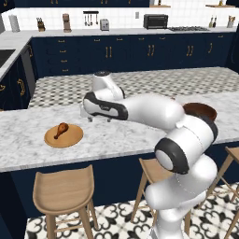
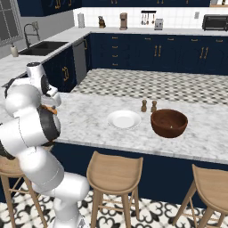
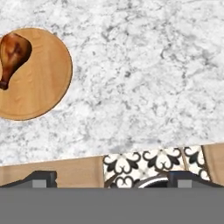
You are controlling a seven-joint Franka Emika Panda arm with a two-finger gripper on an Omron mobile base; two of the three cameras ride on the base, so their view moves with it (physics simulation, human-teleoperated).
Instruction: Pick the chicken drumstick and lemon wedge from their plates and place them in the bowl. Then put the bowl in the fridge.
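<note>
**My hand waited wide open over the worktop**

I looked through my three cameras. My hand [image 3: 112, 177] was wide open and held nothing. In the hand view its two dark tips stood far apart, out over the near edge of the marble worktop [image 3: 144, 74]. In the left base view the hand [image 1: 88, 115] hung well above the worktop, to the right of the wooden plate [image 1: 64, 136] and not touching it.

The chicken drumstick [image 1: 61, 129] lay on the wooden plate. Its fat end sat near the far rim of the plate and its thin bone end pointed to the rim. In the hand view the drumstick [image 3: 12, 56] lay on the left part of that plate [image 3: 41, 83], off to the side of my hand.

The dark brown bowl [image 2: 169, 123] stood on the worktop, well apart from the wooden plate. It was upright, and I saw a small pale bit of something inside it. The white plate [image 2: 124, 119] lay just beside the bowl. I could not make out the lemon wedge on it. Two small shakers [image 2: 148, 106] stood just behind the white plate and the bowl.

Wooden stools [image 2: 115, 171] stood on the patterned floor on my side of the worktop.
</note>
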